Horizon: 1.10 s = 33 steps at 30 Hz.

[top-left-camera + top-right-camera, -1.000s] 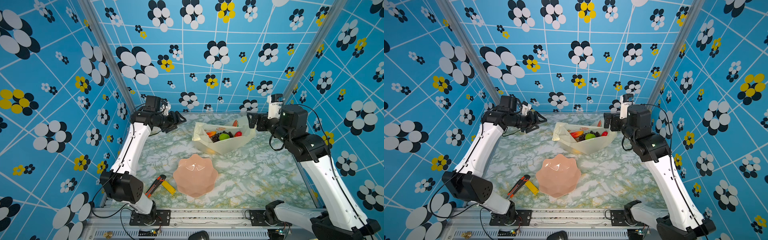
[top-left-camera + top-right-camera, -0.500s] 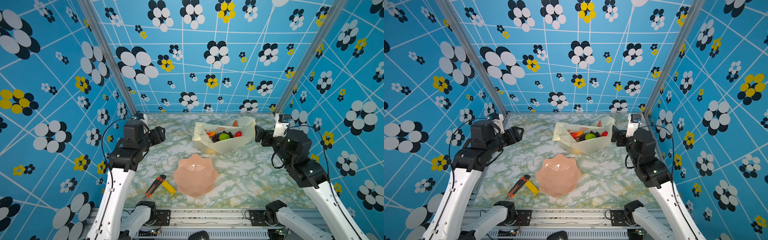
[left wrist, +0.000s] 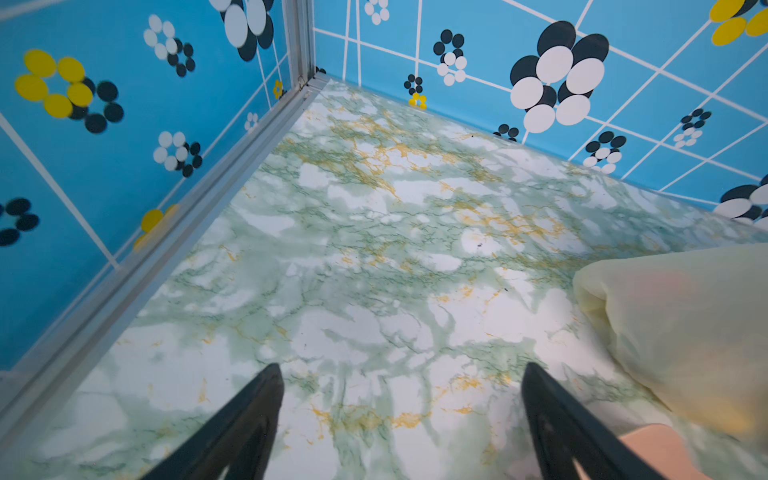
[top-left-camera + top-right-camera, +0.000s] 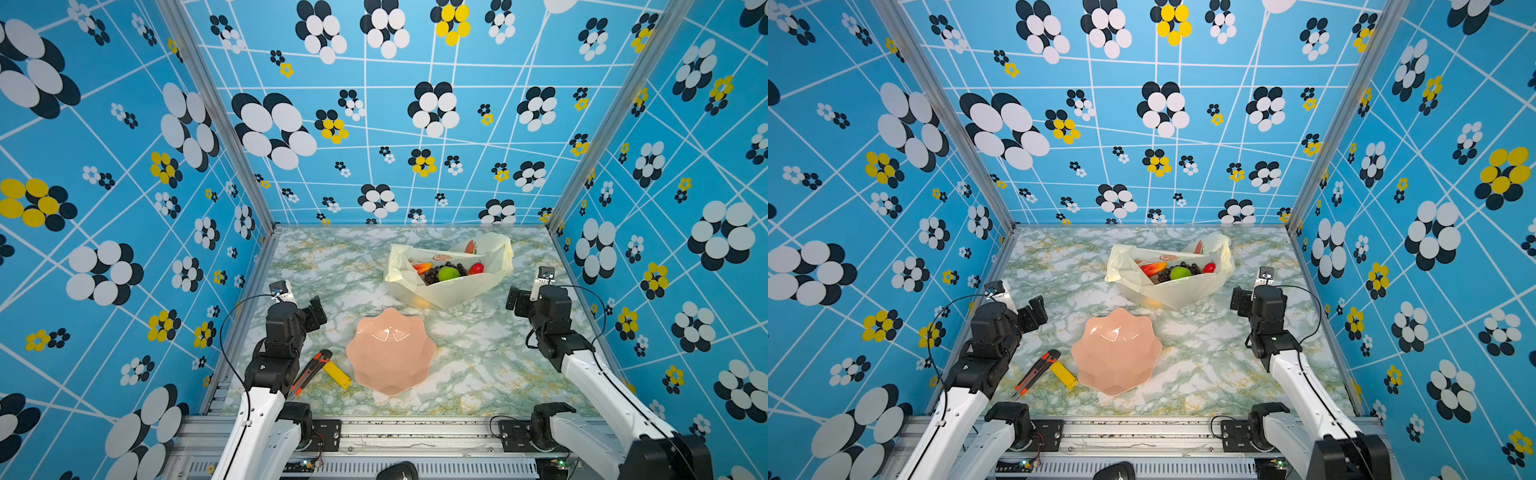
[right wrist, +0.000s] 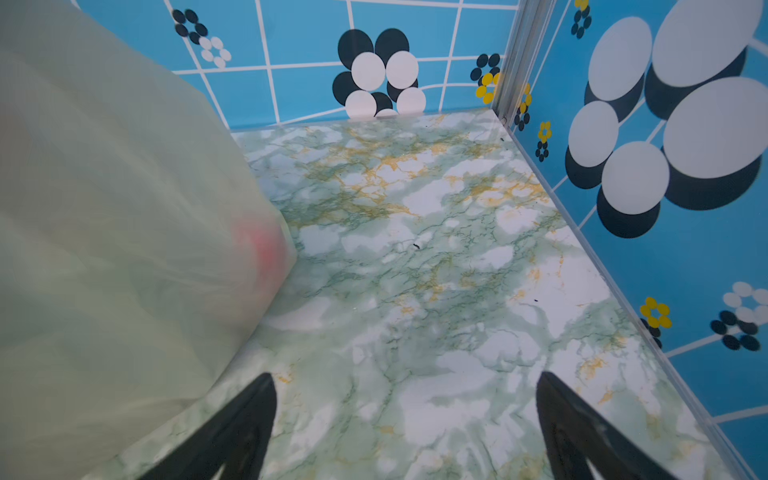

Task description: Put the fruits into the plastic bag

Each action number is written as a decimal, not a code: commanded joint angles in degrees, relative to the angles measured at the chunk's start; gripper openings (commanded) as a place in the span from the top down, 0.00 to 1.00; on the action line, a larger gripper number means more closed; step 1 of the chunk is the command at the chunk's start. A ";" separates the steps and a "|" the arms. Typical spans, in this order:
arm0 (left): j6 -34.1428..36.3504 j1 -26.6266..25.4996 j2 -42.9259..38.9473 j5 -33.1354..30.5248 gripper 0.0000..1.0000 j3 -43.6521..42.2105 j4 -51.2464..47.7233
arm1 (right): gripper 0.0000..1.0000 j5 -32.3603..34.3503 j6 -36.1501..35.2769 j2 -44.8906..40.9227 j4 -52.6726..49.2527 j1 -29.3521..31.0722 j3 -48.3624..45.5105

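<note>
In both top views the plastic bag point(image 4: 451, 291) point(image 4: 1177, 293) lies open at the back right of the marble table. The fruits are inside it: a green round one point(image 4: 449, 273) point(image 4: 1180, 272), dark grapes point(image 4: 433, 275), an orange-red piece point(image 4: 422, 267) and a red one point(image 4: 477, 268). My left gripper point(image 4: 318, 308) point(image 4: 1036, 309) hangs open and empty at the left, well away from the bag. My right gripper point(image 4: 513, 297) point(image 4: 1237, 300) is open and empty just right of the bag. In the wrist views both grippers point(image 3: 401, 368) point(image 5: 405, 376) have only bare table between the jaws, with the bag point(image 3: 685, 332) point(image 5: 104, 249) to one side.
An empty pink scalloped bowl point(image 4: 390, 353) point(image 4: 1117, 353) sits in the middle front. An orange-black utility knife point(image 4: 309, 370) and a flat yellow block point(image 4: 337, 374) lie left of it, beside my left arm. Blue patterned walls close three sides.
Both arms have drawn back from the bag's two sides toward the front of the table and come down lower. The left jaws have spread wider.
</note>
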 commanded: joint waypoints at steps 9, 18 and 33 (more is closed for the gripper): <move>2.68 6.41 10.13 -3.47 0.00 -4.43 15.71 | 0.01 -5.08 -0.73 17.05 25.93 -1.88 -3.25; 5.16 9.37 26.11 -1.47 0.01 -2.66 28.84 | 0.01 -7.95 -2.38 21.73 47.72 -4.07 -11.82; 12.55 5.71 48.69 7.39 0.01 0.80 46.55 | 0.01 -8.87 -1.35 27.54 45.57 -5.09 -7.17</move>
